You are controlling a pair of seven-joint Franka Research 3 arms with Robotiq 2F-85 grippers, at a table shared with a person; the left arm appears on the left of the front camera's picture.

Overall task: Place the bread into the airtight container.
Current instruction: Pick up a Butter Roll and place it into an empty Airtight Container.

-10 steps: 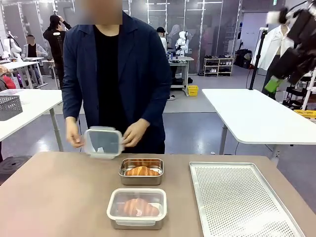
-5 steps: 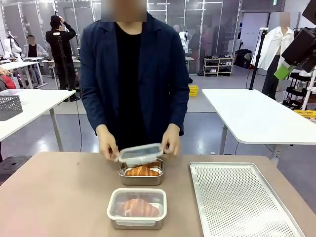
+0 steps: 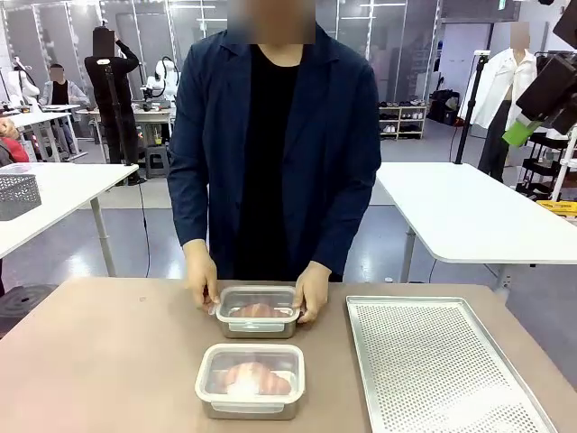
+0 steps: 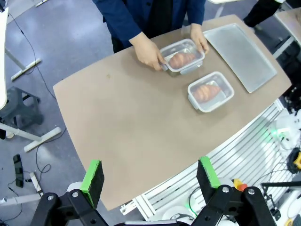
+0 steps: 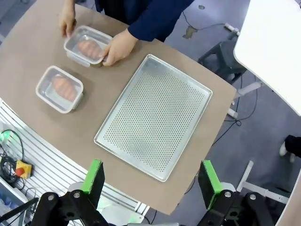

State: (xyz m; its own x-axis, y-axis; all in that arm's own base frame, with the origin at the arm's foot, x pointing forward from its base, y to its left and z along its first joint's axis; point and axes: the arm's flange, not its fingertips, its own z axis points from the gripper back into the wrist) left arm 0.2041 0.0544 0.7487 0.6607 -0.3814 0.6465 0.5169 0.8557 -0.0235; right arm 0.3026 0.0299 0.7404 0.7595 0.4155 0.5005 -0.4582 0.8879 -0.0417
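Observation:
Two steel airtight containers stand on the table, each with a golden bread inside. The far container (image 3: 258, 311) (image 4: 182, 57) (image 5: 88, 45) has a clear lid on it, and a person's hands (image 3: 313, 293) press on both of its ends. The near container (image 3: 251, 380) (image 4: 210, 91) (image 5: 59, 88) is lidded too. My left gripper (image 4: 149, 179) hangs open high above the table's near left edge. Also open, my right gripper (image 5: 153, 181) is high over the perforated tray; its green pad (image 3: 520, 132) shows at the upper right in the front view.
An empty perforated metal tray (image 3: 442, 370) (image 5: 155, 115) lies at the right of the table. White tables (image 3: 469, 212) and other people stand behind. The left half of the brown table (image 3: 90, 361) is bare.
The person brought the clear lid from the left over the far container and set it down on it, then moved both hands to its ends. My right gripper has shifted slightly.

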